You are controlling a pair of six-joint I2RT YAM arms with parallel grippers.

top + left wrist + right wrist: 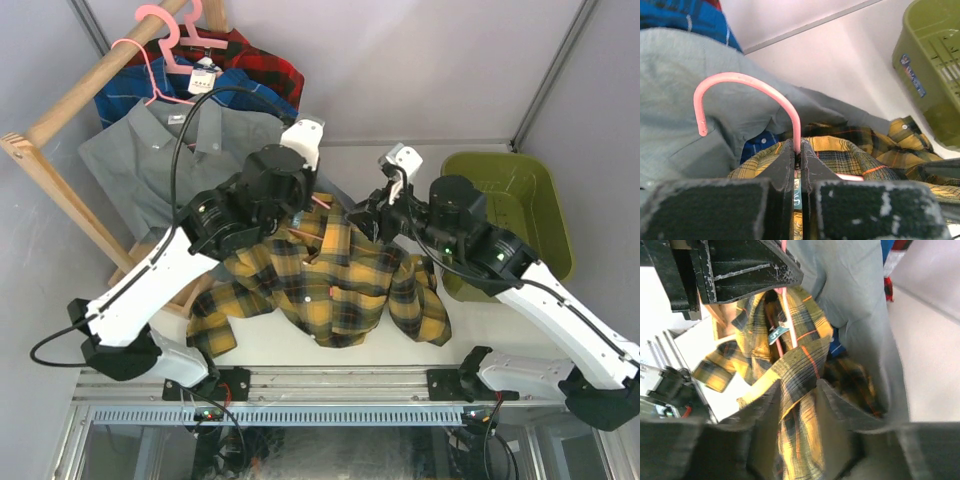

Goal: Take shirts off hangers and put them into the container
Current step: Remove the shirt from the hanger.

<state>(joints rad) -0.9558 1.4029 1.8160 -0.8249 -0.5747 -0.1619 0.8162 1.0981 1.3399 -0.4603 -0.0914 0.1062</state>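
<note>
Two holds to balance: with the left gripper [800,150] clamped on the neck of the pink hanger [755,82], pinch the yellow-black plaid shirt [330,285], hanging from that hanger above the table [270,345], between the fingers of the right gripper [800,390] (closure unclear) and draw its collar off sideways.

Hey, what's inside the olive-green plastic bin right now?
In the olive-green plastic bin only bare slotted bottom shows, with no shirt in view. The right arm covers its near-left corner, so whatever lies there is hidden.
</note>
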